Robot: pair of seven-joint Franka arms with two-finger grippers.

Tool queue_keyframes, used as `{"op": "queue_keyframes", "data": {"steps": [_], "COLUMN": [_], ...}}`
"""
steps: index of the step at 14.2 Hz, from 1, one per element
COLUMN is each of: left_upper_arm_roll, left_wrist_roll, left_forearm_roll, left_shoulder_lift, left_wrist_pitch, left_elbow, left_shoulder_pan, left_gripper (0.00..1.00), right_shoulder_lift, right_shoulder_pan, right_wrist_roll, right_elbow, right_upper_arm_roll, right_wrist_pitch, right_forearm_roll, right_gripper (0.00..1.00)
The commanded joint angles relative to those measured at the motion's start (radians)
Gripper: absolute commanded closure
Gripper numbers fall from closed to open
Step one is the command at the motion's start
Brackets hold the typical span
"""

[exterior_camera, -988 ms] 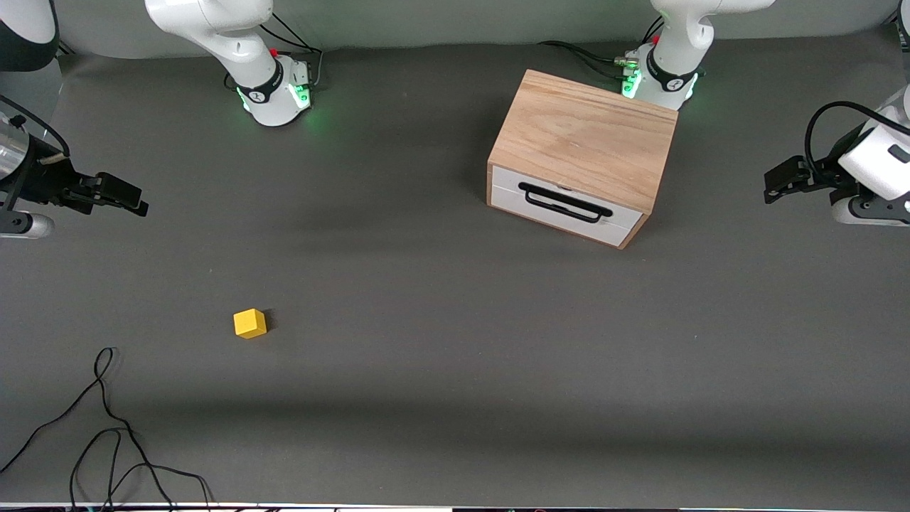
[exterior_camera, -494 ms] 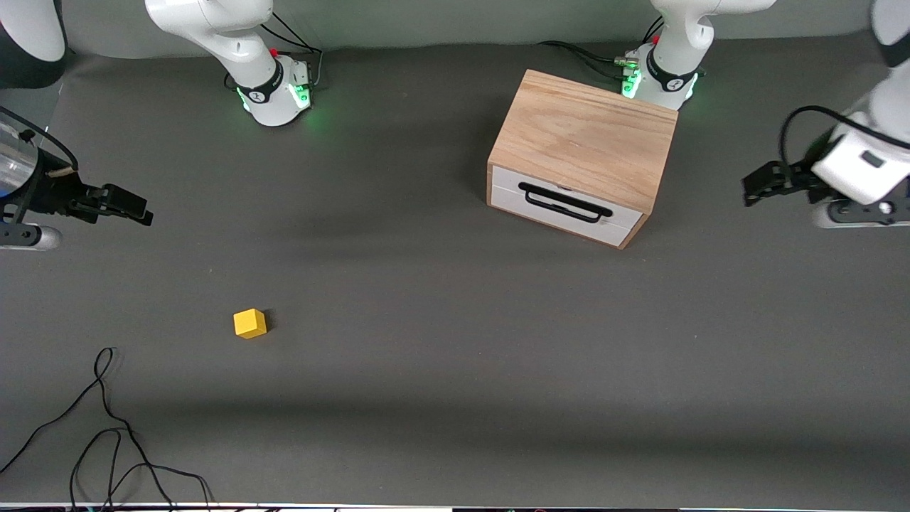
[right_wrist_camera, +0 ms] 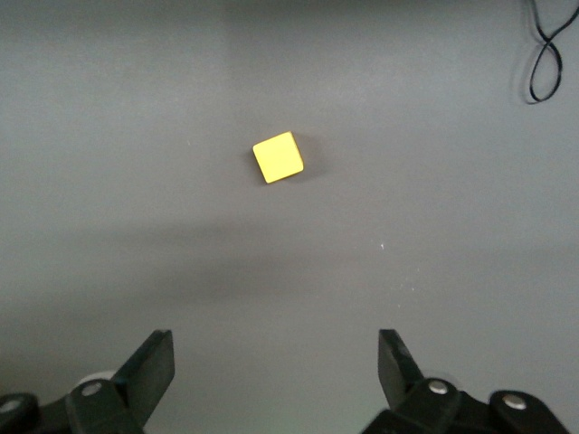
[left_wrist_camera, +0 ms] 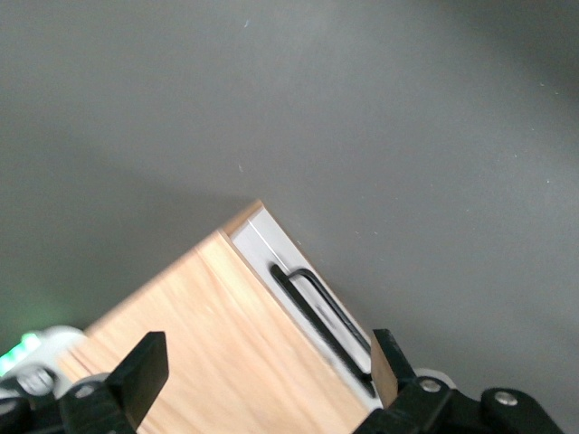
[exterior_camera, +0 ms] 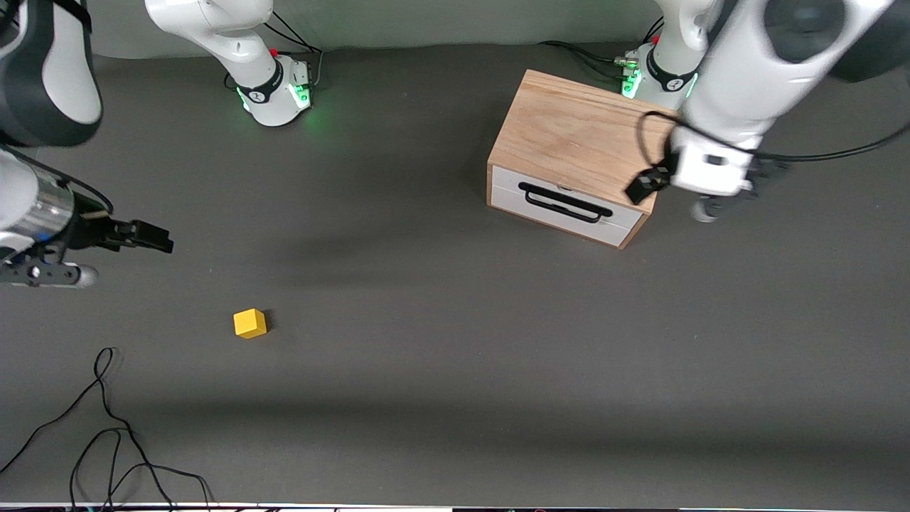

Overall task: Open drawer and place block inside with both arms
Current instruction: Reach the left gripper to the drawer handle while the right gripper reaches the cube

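The oak cabinet (exterior_camera: 586,139) stands near the left arm's base, its white drawer (exterior_camera: 561,206) closed, with a black wire handle (exterior_camera: 565,203). My left gripper (exterior_camera: 640,188) is open and empty, up over the cabinet's top corner at the handle's end; the left wrist view shows the wood top (left_wrist_camera: 217,353) and the handle (left_wrist_camera: 321,307) between its fingers. The yellow block (exterior_camera: 249,323) lies on the mat toward the right arm's end. My right gripper (exterior_camera: 153,238) is open and empty above the mat, apart from the block (right_wrist_camera: 278,156).
A black cable (exterior_camera: 106,427) loops on the mat near the front edge, nearer the camera than the block; it also shows in the right wrist view (right_wrist_camera: 547,54). The arms' green-lit bases (exterior_camera: 274,92) stand along the back edge.
My left arm has swung in from the table's end to over the cabinet's corner. My right gripper has moved a little toward the block. The block and drawer have not moved.
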Motion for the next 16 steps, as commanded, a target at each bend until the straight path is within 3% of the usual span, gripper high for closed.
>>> {"op": "queue_keyframes", "data": {"steps": [1,5,8,12,16], "left_upper_arm_roll": [-0.061,-0.14,-0.154,-0.154,-0.154], "left_wrist_roll": [-0.298,-0.619,-0.803,-0.821,-0.793], "left_forearm_roll": [0.001,-0.001,-0.001,-0.001,0.004], "left_shoulder_lift": [0.08,0.139,0.172,0.207,0.221], "left_wrist_pitch": [-0.008,-0.006,-0.009,0.052,0.179], "left_elbow": [0.064,0.09,0.093,0.049,-0.055], "left_shoulder_pan": [-0.024,-0.026,-0.035,-0.044,-0.044], "left_gripper": [0.0,0.0,0.0,0.0,0.0], "right_shoulder_lift": [0.083,0.181,0.259,0.336,0.382], "right_shoulder_pan": [-0.001,-0.001,0.033,0.035,0.033], "right_wrist_roll": [-0.025,-0.027,-0.036,-0.061,-0.08], "right_elbow": [-0.002,-0.011,-0.014,-0.079,-0.142], "right_upper_arm_roll": [0.003,0.005,0.005,0.005,0.005], "right_wrist_pitch": [0.084,0.221,0.331,0.532,0.684], "right_forearm_roll": [0.005,0.005,-0.003,-0.003,-0.003], "right_gripper": [0.0,0.0,0.0,0.0,0.0]}}
